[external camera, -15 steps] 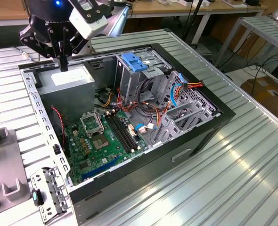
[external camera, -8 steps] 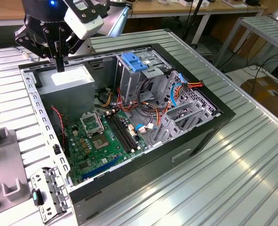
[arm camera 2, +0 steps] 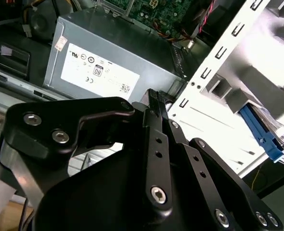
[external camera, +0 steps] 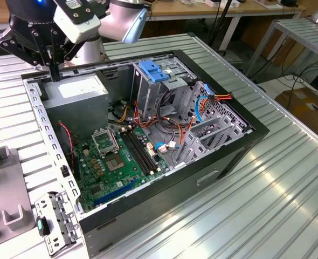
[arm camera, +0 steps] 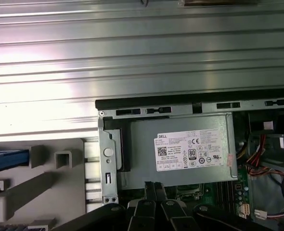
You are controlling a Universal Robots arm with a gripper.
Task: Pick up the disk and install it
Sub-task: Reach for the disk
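My gripper (external camera: 55, 75) hangs over the far left corner of the open computer case (external camera: 232, 143), just above the grey power-supply box (external camera: 78, 89). Its two black fingers are pressed together with nothing between them, as both wrist views show (arm camera 2: 154, 95) (arm camera: 155, 186). Of the disk I see a blue side rail (arm camera: 7, 161) lying in a grey holder (arm camera: 60, 166) outside the case; the frame edge cuts off its body. That rail (arm camera 2: 260, 132) also appears in the second wrist view. The metal drive cage (external camera: 148, 91) with a blue latch (external camera: 153, 71) stands in the case's far middle.
The green motherboard (external camera: 118, 162) lies on the case floor, and loose cables (external camera: 175, 127) run between the cage and the front brackets. A perforated metal bracket (external camera: 54, 218) lies at the exterior view's left, beside the grey fixture (external camera: 5, 178). Ribbed metal tabletop (external camera: 267, 205) surrounds the case.
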